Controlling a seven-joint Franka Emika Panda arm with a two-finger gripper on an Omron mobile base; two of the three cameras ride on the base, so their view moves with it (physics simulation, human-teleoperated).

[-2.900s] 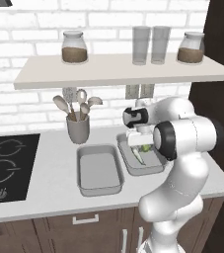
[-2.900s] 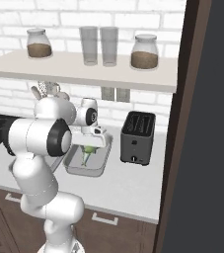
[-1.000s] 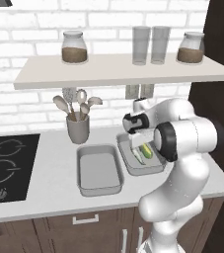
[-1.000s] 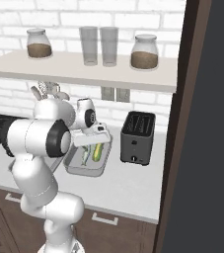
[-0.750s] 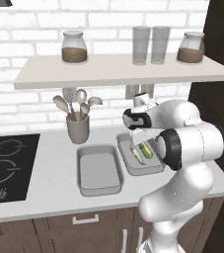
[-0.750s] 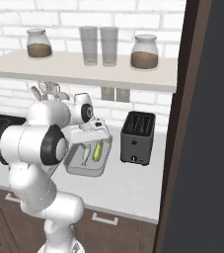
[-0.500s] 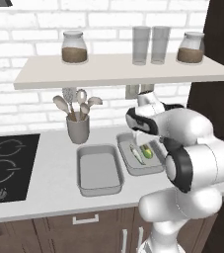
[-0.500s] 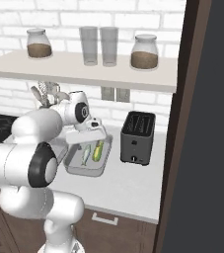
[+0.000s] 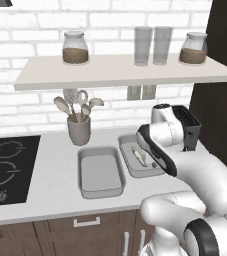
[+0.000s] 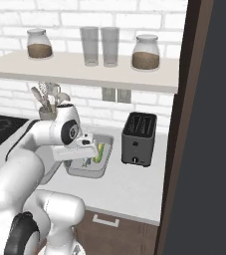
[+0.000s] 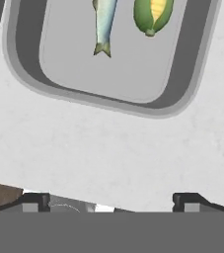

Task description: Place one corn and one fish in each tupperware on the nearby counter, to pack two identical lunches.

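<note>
Two grey tupperware trays lie side by side on the pale counter [image 9: 55,170]. The left tupperware [image 9: 101,172] holds nothing. In the right tupperware [image 11: 180,74] lie a silver fish [image 11: 104,22] and a green-husked corn [image 11: 153,11]; the fish [image 9: 139,156] and the corn [image 10: 100,152] also show in the base views. My gripper [image 11: 111,201] hangs open above the bare counter just in front of the right tupperware [image 10: 79,172]. Its two dark fingertips [image 11: 34,200] stand wide apart with nothing between them. My arm hides part of that tupperware in the left base view.
A black toaster [image 10: 138,138] stands to the right of the trays. A grey utensil cup [image 9: 79,131] sits behind the left one. A black cooktop [image 9: 5,167] fills the counter's left end. A white wall shelf [image 9: 120,70] with jars and glasses hangs overhead.
The corn has gone from my gripper into the right tupperware beside the fish. The jaws have spread a little wider, and the hand has drawn back toward the counter's front edge.
</note>
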